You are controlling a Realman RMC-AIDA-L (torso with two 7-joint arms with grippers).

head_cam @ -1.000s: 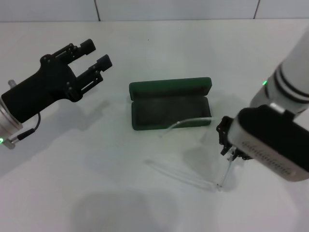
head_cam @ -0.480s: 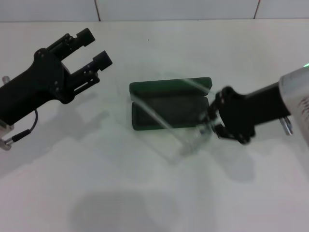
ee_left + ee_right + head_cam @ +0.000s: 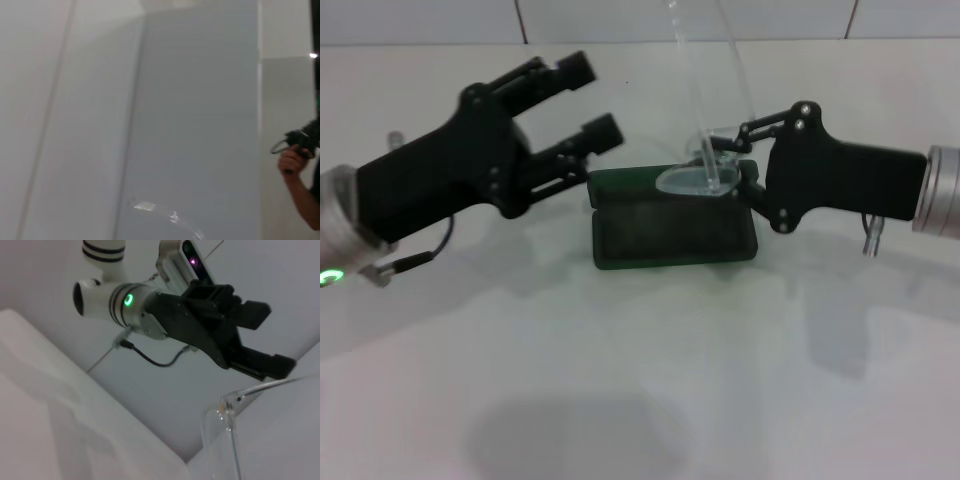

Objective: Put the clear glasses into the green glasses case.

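The clear glasses (image 3: 702,178) hang in my right hand (image 3: 738,160), gripped at the middle of the lens, just above the far edge of the green glasses case (image 3: 674,222). Their arms rise steeply out of the top of the head view, so they are nowhere near lying flat. To do this well, I judge I should tip the lens down until its long axis runs along the case, fold or lay the arms inward, and lower slowly so nothing catches on the rim. The frame is thin, colourless plastic with a one-piece curved lens; it looks springy and slick, so I would keep a light hold and let go only once it rests on the lining.

The case lies open on the white desk (image 3: 620,380), a dark green rounded rectangle with a dull, felt-like inner face that should cushion the lens. Its hinged lid stands along the far side, right under the lens.

My left hand (image 3: 582,100) hovers beside the case on its left, fingers spread wide and holding nothing, well placed to steady the long arms if they swing.
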